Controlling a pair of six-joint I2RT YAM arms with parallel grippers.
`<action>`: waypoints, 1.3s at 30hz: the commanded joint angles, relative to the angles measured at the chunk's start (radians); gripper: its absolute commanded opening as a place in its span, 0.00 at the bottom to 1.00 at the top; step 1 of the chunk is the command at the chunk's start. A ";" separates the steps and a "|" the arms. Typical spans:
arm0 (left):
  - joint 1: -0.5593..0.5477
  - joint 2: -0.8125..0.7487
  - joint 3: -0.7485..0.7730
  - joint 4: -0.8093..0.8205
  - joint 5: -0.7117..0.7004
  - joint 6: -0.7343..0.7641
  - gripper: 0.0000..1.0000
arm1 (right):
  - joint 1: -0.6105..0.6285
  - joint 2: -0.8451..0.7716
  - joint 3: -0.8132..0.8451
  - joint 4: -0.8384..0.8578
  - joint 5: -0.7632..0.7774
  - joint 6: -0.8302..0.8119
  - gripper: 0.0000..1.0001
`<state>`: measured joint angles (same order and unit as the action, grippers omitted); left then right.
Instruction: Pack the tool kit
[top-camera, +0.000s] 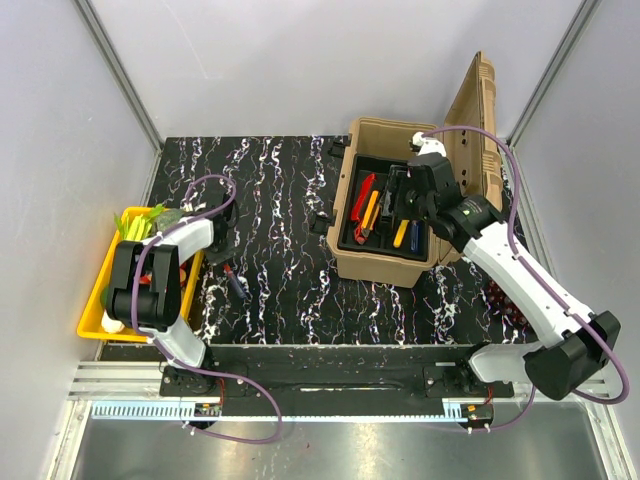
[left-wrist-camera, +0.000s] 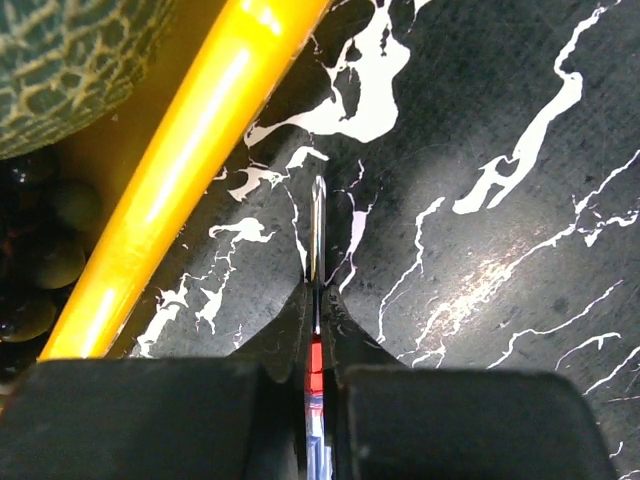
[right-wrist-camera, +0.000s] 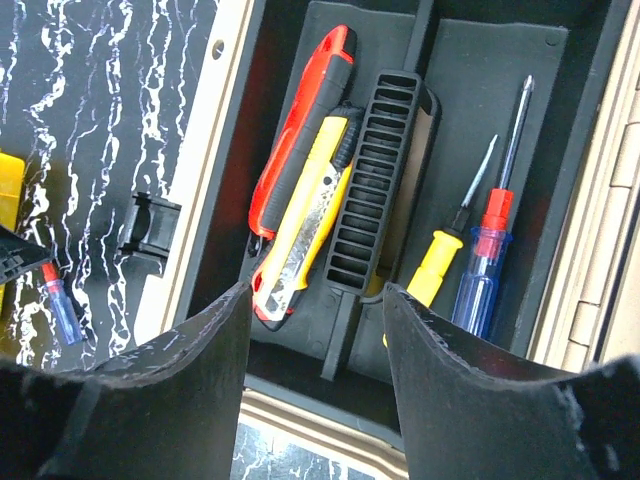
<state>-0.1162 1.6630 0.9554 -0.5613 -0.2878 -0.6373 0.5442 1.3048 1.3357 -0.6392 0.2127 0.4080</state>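
**Stray screwdriver pinched, toolbox standing open**

Well to the left of the toolbox (top-camera: 385, 262), towards the near edge, the left gripper (left-wrist-camera: 318, 305) is clenching a small red-and-blue screwdriver (left-wrist-camera: 318, 215) at its red collar; the steel tip is poking out past the fingers over the marbled tabletop (left-wrist-camera: 500, 150); whether the tool is lifting clear or resting there, I cannot tell. The rim of the yellow tray (left-wrist-camera: 190, 150) is running just beside it, on the side away from the toolbox. The screwdriver is looking light and rigid but slim and smooth, so it is likely to swivel in a pinch; the thicker handle or the collar is seeming a steadier hold than the bare shaft.

Over the toolbox, the right gripper (right-wrist-camera: 315, 292) is hanging with fingers spread, carrying nothing. Below it, in the black inner tray (right-wrist-camera: 480, 60), a red utility knife (right-wrist-camera: 305, 110) and a yellow utility knife (right-wrist-camera: 310, 210) are lying left of the ribbed tray handle (right-wrist-camera: 375, 180); a yellow-handled screwdriver (right-wrist-camera: 437, 265) and a blue-handled screwdriver (right-wrist-camera: 485, 270) are lying to its right. Along the toolbox's right side, the lid (top-camera: 478, 100) is standing open.
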 joint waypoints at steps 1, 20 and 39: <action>0.000 -0.023 -0.015 -0.011 0.062 0.007 0.00 | 0.003 -0.042 0.019 0.039 -0.039 -0.003 0.61; -0.172 -0.316 0.407 0.056 0.464 -0.019 0.00 | 0.008 -0.018 0.037 0.306 -0.792 -0.086 0.94; -0.416 -0.348 0.428 0.623 0.693 -0.231 0.00 | 0.033 0.074 0.152 0.276 -0.754 -0.023 0.56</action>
<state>-0.5274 1.3365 1.3724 -0.0845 0.3458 -0.8146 0.5655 1.3598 1.4235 -0.3458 -0.5598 0.3714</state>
